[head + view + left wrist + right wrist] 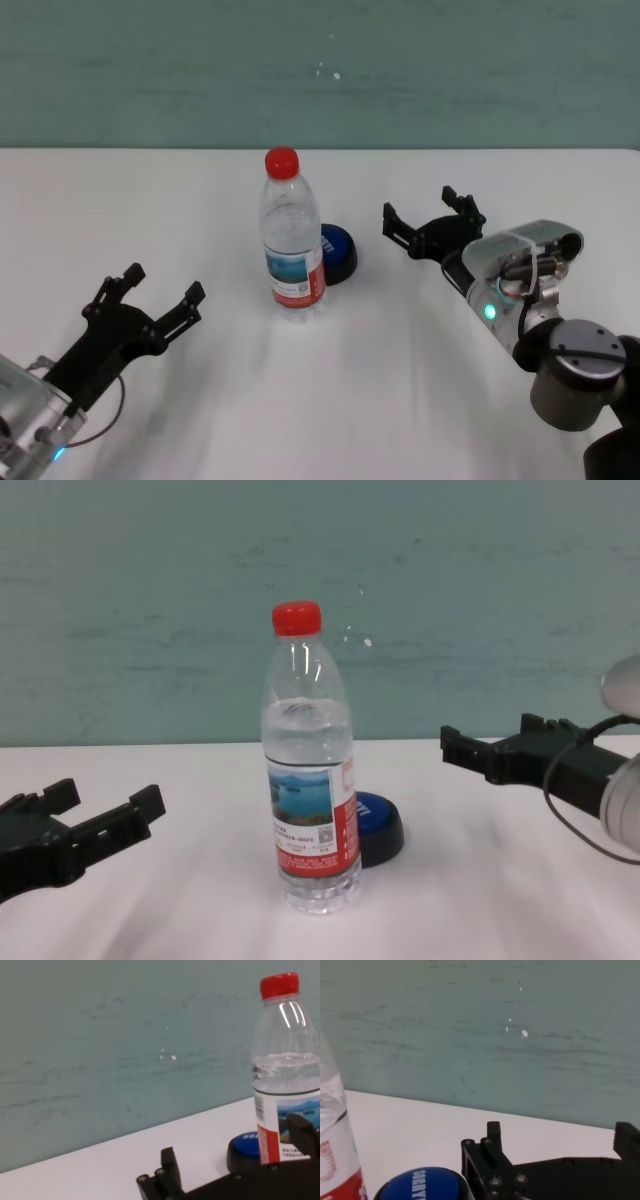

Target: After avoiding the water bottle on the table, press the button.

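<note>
Right tool (pixel 432 221), fingers apart, hovers just beside the button (pixel 338 252) behind the bottle (pixel 292 245); the press is not yet made, left tool (pixel 148 296) open and idle.

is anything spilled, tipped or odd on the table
Nothing stands out. The bottle stands upright and capped, the button sits flat just behind it, and the table looks dry. Both the left gripper and right gripper hover open.

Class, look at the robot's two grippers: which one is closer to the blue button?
The right gripper. It hovers just to the robot's right of the button with open table between them, while the left gripper sits farther off, with the water bottle between it and the button.
</note>
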You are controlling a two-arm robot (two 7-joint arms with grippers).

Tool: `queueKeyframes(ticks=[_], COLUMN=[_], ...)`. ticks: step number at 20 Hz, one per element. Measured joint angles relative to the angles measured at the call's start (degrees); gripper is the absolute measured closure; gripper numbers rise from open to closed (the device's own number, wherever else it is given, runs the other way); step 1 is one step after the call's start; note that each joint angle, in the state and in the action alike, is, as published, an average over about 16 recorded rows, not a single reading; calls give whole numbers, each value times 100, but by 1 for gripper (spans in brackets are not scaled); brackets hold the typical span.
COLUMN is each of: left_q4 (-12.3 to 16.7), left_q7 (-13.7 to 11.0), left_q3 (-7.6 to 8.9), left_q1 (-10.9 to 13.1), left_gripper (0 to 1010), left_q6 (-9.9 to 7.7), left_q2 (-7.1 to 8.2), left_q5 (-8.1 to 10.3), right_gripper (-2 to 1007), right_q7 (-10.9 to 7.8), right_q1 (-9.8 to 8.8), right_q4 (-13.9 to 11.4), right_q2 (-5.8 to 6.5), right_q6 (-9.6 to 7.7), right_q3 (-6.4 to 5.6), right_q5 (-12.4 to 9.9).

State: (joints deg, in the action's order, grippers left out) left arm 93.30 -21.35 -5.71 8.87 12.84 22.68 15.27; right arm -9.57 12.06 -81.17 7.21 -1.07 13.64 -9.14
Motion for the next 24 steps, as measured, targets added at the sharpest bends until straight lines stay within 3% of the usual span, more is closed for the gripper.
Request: queueKeyframes(ticks=[24], left_q4=[0], left_q7=[0], left_q3=[0], left_q1=[0], left_gripper=[0], left_q6=[0], left_q2=[0], left_q5=[0], right_gripper=[1], right_q7=[243], right_q1=[-1031], right_q4=[-1057], right_q2=[-218], right_q6=[-14], right_q3=[-1], right_q5=[533])
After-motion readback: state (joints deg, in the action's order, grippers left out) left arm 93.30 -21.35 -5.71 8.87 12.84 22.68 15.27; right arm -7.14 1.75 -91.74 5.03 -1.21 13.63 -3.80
